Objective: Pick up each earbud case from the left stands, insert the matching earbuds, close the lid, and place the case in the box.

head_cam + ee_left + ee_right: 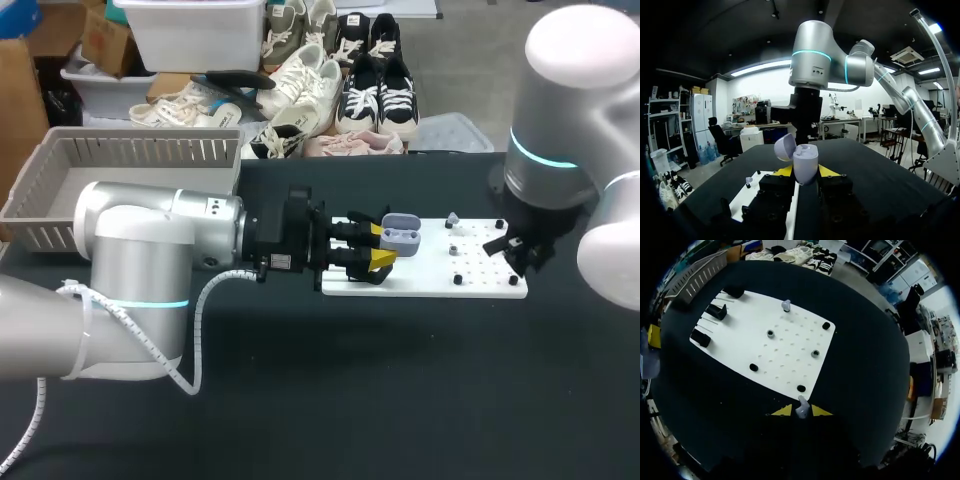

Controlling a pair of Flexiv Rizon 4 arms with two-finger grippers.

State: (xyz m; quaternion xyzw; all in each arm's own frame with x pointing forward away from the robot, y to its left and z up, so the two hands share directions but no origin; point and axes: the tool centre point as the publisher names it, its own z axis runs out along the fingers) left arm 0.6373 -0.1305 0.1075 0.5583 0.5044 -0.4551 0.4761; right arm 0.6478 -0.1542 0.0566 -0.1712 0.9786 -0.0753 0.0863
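My left gripper [380, 248] is shut on a lavender earbud case [401, 236], held over the left end of the white board [430, 270]. In the left wrist view the case [805, 163] stands upright between the yellow tips, its lid [784, 147] hinged open. My right gripper [520, 255] hangs over the board's right end. Its wrist view shows it [800, 411] shut on a small lavender earbud [801, 406] just above the board's near edge [790, 347]. A second earbud [786, 305] sits on a peg at the board's far side.
Black stands [715, 311] line the board's left end, with small round pegs [770, 333] dotted across it. A grey slatted basket [130, 165] stands at the table's back left. The rest of the table is dark cloth.
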